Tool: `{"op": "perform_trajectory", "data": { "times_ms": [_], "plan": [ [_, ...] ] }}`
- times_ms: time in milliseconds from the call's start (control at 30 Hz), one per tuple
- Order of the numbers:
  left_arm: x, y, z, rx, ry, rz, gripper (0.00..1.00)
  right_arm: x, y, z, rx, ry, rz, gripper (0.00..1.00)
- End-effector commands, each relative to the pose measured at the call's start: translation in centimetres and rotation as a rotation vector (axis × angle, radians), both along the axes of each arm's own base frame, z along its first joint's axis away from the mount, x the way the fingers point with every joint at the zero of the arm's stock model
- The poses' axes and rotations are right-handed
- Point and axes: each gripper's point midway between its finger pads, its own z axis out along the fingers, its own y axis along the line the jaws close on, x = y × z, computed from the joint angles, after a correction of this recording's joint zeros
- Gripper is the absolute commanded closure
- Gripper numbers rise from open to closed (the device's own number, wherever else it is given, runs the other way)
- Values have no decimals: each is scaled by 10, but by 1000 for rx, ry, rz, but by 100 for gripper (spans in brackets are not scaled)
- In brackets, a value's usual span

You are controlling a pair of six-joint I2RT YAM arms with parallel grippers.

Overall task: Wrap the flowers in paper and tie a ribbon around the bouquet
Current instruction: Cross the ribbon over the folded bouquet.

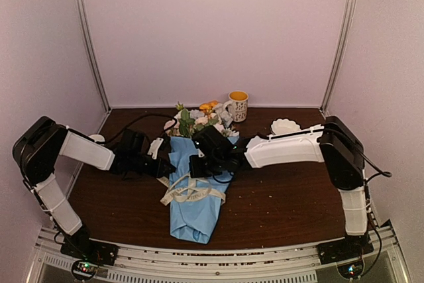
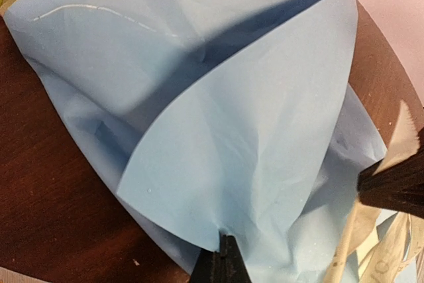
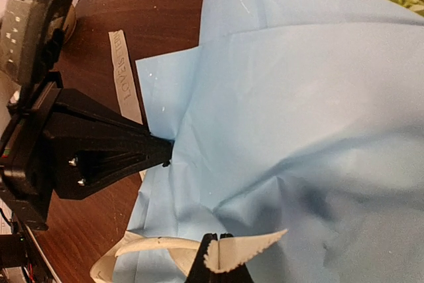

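Observation:
The bouquet lies on the dark table with its flowers (image 1: 199, 118) toward the mug and a cone of light blue paper (image 1: 195, 210) around the stems. A cream ribbon (image 1: 189, 192) loops loosely across the cone's middle. In its wrist view my left gripper (image 2: 225, 246) is shut on an overlapping edge of the paper (image 2: 218, 117). My right gripper (image 3: 228, 256) is shut on a zigzag-cut end of the ribbon (image 3: 258, 246). From above, the left gripper (image 1: 173, 168) and the right gripper (image 1: 192, 166) meet over the upper cone. Lettered ribbon (image 3: 126, 74) trails on the table.
A white mug (image 1: 237, 105) with an orange inside stands just behind the flowers. A small white shell-like dish (image 1: 285, 126) sits at the back right, and another white object (image 1: 97, 138) shows by the left arm. Pale walls close in the table on three sides.

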Motion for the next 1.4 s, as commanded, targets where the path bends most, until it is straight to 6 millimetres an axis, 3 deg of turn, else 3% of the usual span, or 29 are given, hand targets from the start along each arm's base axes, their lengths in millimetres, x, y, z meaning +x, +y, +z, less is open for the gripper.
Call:
{"op": "perform_trajectory", "data": {
  "times_ms": [0,233,500,600,733,800,933,1033,1167,1367],
  "plan": [
    [1,3,-4,35,-16,-3,100,11,-16,46,39,-100,-65,100],
    [1,5,-5,51,-19,-3,100,8,-45,71,8,-158,-97,100],
    [2,7,0,62,-35,0,100,-5,-60,56,6,-123,-102,100],
    [2,6,13,51,-71,0,69,-5,-59,55,14,-119,-102,100],
    [0,3,44,66,-187,2,43,-5,-57,57,26,-119,-99,100],
    [-5,1,64,73,-267,-1,38,-4,-56,59,32,-121,-98,100],
    [-25,-7,100,68,-411,-41,38,-4,-53,60,49,-114,-97,100],
    [-44,-22,112,49,-468,-140,42,-5,-52,59,59,-107,-97,100],
    [-57,-42,100,61,-432,-267,48,-5,-49,62,76,-106,-95,100],
    [-57,-71,69,121,-359,-390,39,-6,-51,64,101,-97,-101,100]
  ]
}}
